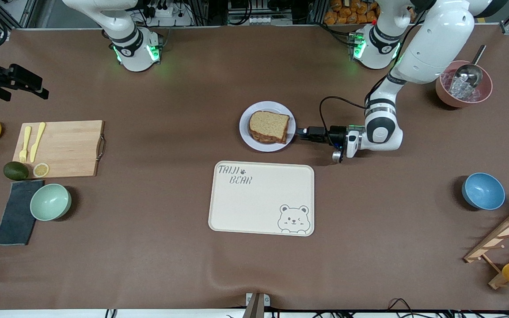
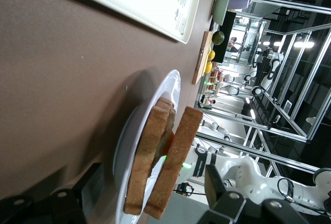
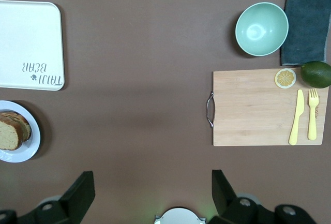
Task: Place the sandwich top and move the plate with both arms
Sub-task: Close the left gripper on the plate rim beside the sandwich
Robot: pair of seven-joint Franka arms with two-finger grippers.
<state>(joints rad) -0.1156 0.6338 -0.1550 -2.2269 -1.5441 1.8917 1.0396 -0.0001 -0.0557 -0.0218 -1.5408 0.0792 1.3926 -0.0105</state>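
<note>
The sandwich top (image 1: 270, 123), a brown bread slice, lies on the stacked sandwich on the round pale plate (image 1: 246, 132) in the middle of the table. My left gripper (image 1: 299, 131) lies low and level at the plate's rim, on the side toward the left arm's end. In the left wrist view its fingers (image 2: 217, 182) stand apart, one near the plate's rim and one above the sandwich top (image 2: 178, 157), touching neither. My right gripper (image 3: 150, 182) hangs open and empty high over bare table by its own base; it sees the plate (image 3: 28, 151) from afar.
The cream bear tray (image 1: 261, 198) lies just nearer the camera than the plate. A cutting board (image 1: 62, 148) with cutlery, fruit and a green bowl (image 1: 50, 202) sit at the right arm's end. A blue bowl (image 1: 483, 191) and a pink ice bowl (image 1: 463, 90) sit at the left arm's end.
</note>
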